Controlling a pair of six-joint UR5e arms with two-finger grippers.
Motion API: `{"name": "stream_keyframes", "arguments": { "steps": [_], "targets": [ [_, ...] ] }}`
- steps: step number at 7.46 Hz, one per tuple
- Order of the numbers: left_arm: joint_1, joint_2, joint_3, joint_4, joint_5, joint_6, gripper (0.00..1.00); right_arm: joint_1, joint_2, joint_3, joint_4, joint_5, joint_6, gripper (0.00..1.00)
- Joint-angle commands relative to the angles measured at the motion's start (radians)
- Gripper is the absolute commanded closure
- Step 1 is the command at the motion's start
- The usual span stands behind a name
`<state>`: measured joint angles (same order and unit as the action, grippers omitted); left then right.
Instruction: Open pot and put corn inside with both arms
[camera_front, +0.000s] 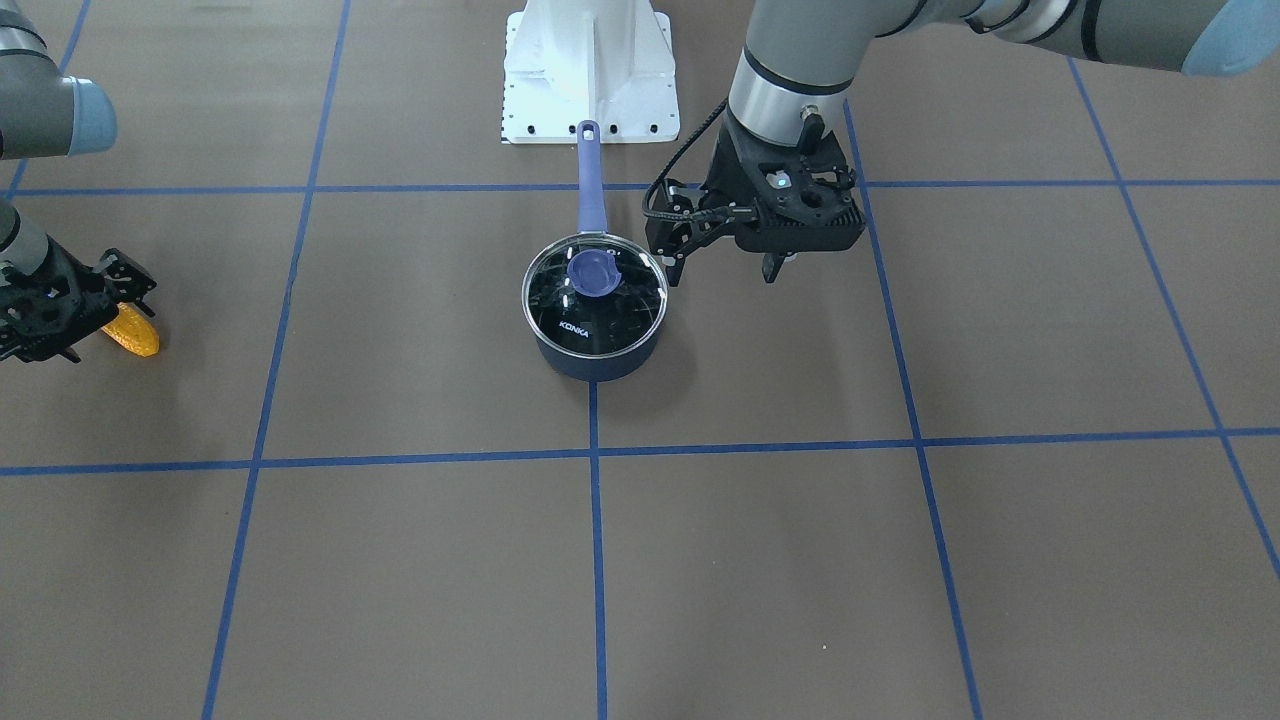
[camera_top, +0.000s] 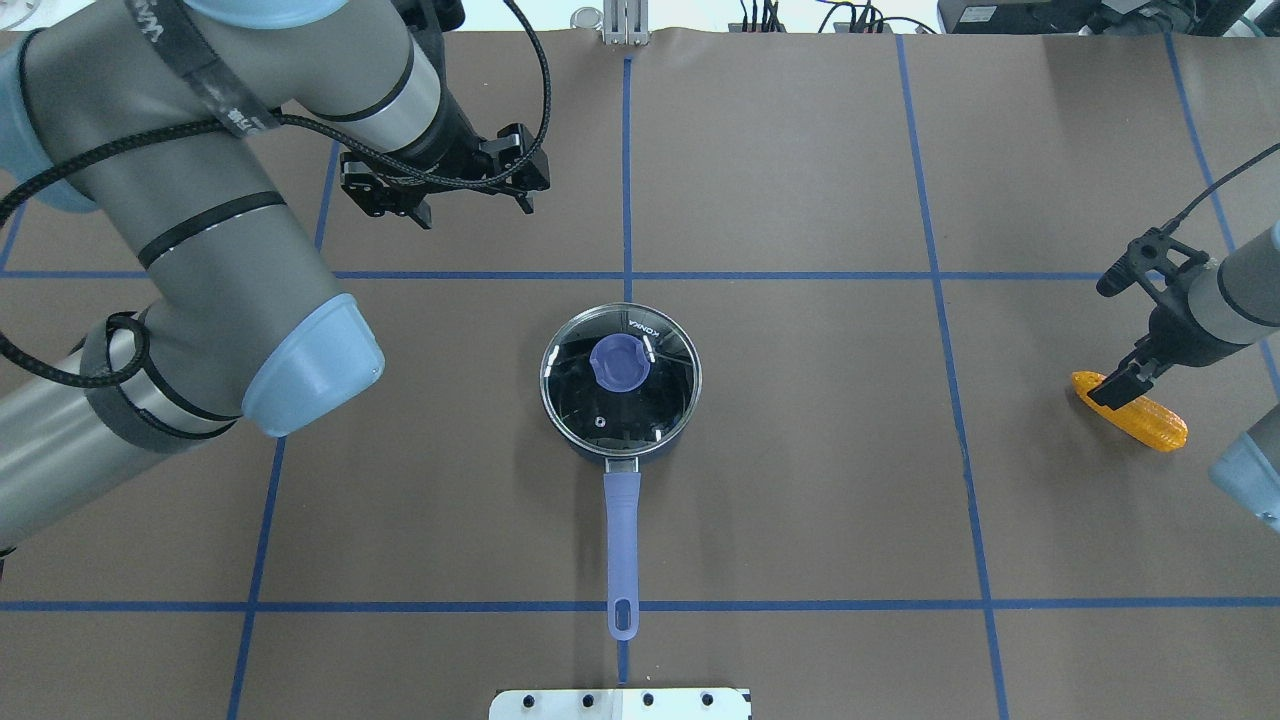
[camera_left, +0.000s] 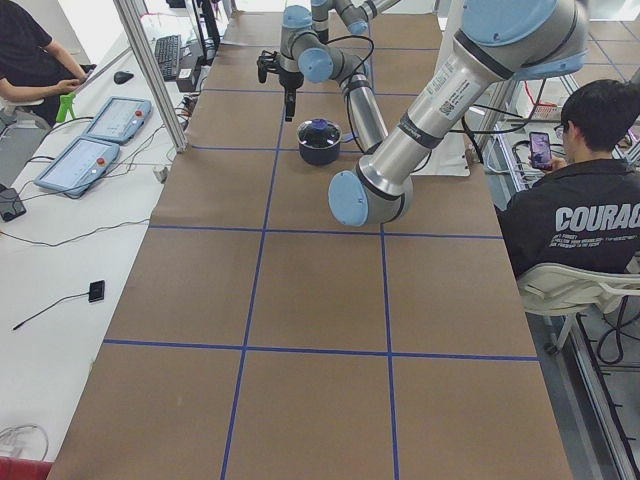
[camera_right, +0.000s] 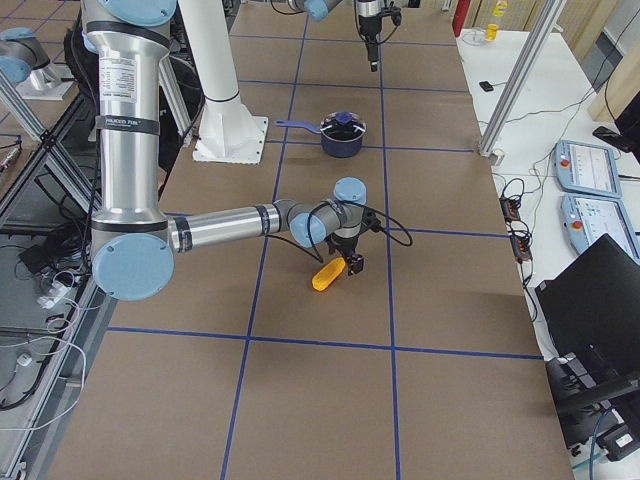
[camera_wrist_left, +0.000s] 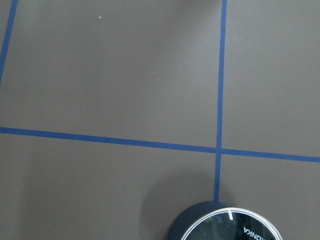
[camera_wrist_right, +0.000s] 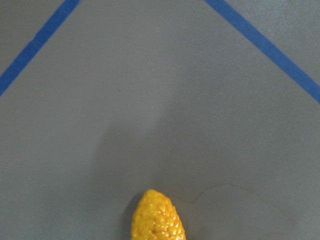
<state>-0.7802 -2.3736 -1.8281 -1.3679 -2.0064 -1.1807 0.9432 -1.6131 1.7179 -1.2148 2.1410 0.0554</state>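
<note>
Glass lid seated on pot | left claw spread at 10 o'clock, to be centred over knob | right claw at corn, open, not yet gripping

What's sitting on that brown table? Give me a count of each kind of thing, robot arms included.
Robot arms: 2
Pot: 1
Glass lid: 1, on the pot
Corn cob: 1
Total: 5
</note>
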Motion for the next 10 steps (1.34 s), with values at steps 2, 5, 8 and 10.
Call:
{"name": "stream_keyframes", "arguments": {
  "steps": [2, 5, 8, 10],
  "targets": [
    [0.002, -0.016, 0.024, -0.005, 0.0, -0.003, 0.03, -0.004, -0.034, 0.005, 0.004, -0.021, -0.025, 0.06],
    [0.004, -0.022, 0.032, -0.005, 0.0, -0.003, 0.03, -0.027, -0.053, 0.008, 0.011, -0.038, -0.025, 0.3],
    [0.021, -0.03, 0.084, -0.068, 0.017, -0.03, 0.03, -0.053, -0.048, 0.006, 0.011, -0.053, -0.023, 0.53],
    [0.028, -0.029, 0.082, -0.068, 0.023, -0.034, 0.03, -0.052, -0.041, 0.012, 0.008, -0.049, -0.025, 0.55]
  ]
}}
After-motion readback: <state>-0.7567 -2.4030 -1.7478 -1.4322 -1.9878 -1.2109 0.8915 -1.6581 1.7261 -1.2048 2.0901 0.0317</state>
